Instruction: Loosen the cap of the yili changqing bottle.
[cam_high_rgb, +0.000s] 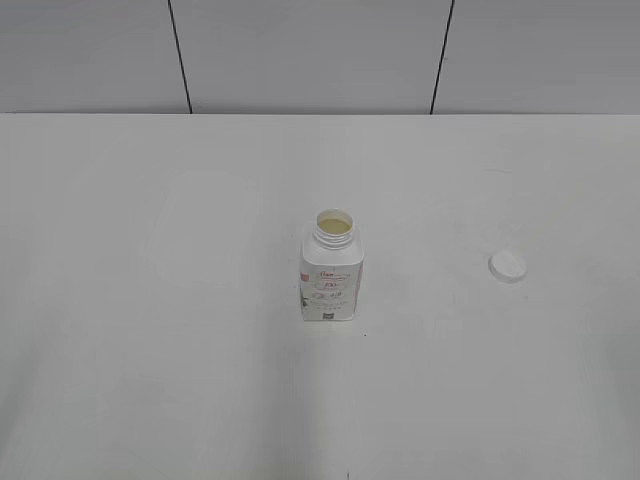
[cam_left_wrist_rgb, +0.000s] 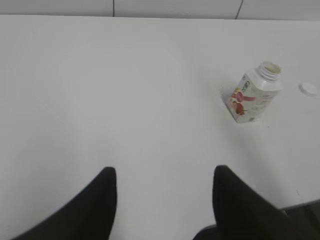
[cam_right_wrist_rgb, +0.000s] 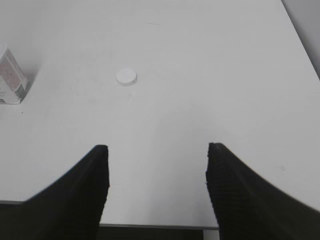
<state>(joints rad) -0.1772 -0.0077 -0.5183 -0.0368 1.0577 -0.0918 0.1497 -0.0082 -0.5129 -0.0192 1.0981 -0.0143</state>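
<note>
The yili changqing bottle (cam_high_rgb: 331, 268) stands upright near the middle of the white table, its neck open with pale liquid showing. It also shows in the left wrist view (cam_left_wrist_rgb: 252, 93) and partly at the left edge of the right wrist view (cam_right_wrist_rgb: 10, 76). The white cap (cam_high_rgb: 508, 265) lies flat on the table to the bottle's right, apart from it; it also shows in the left wrist view (cam_left_wrist_rgb: 308, 89) and the right wrist view (cam_right_wrist_rgb: 126, 76). My left gripper (cam_left_wrist_rgb: 164, 175) is open and empty, well short of the bottle. My right gripper (cam_right_wrist_rgb: 157, 152) is open and empty, short of the cap. Neither gripper shows in the exterior view.
The white table (cam_high_rgb: 150, 300) has its near edge showing under my right gripper (cam_right_wrist_rgb: 150, 226). A grey panelled wall (cam_high_rgb: 300, 50) stands behind the table's far edge.
</note>
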